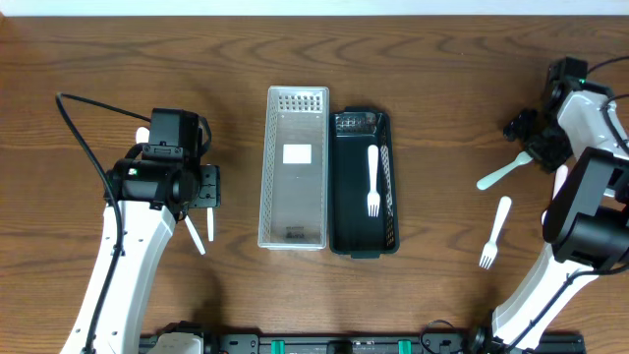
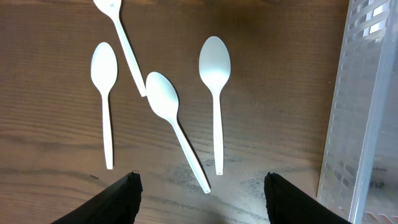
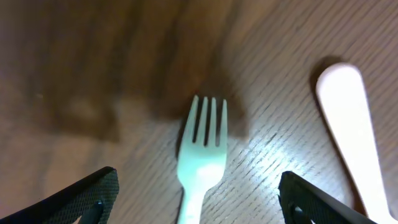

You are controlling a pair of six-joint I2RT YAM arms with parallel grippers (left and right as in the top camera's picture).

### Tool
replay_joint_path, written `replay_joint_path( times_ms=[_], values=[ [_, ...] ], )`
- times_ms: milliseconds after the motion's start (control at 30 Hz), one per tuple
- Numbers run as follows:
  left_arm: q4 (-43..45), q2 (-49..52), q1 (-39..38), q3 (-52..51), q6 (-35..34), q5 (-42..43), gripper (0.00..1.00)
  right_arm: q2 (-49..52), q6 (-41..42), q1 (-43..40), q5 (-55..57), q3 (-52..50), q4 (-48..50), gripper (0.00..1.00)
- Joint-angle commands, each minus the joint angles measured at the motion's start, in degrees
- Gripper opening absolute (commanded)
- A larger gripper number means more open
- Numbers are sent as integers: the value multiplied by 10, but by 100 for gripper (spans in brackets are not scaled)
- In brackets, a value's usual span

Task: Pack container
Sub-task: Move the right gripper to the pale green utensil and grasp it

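- Tines of a white fork (image 3: 203, 146) point away from the right gripper (image 3: 200, 196), which hovers over it with jaws spread wide and nothing held
- Likely step: lift this fork off the table (image 1: 442, 59); lower straight down, centre the narrow neck between the fingers (image 3: 87, 196), and close gently so the thin plastic does not skid
- Keep clear of the second white utensil (image 3: 348, 124) just beside it
- Target, I judge, is the black container (image 1: 356, 252), which already holds one fork (image 1: 373, 182); lay the new one alongside, facing the same way
- Left gripper (image 2: 202, 190) hangs open and empty above three spoons (image 2: 214, 62), near the clear container (image 1: 267, 167)
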Motion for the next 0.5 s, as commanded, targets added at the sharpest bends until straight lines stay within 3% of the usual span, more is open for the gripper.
replay_joint_path(
  times_ms=[0, 467],
  values=[
    [-3, 3, 1, 7, 1, -5, 66, 7, 8, -3, 2, -26, 13, 87],
    [-3, 3, 1, 7, 1, -5, 66, 7, 7, -3, -9, -46, 52, 87]
  ],
)
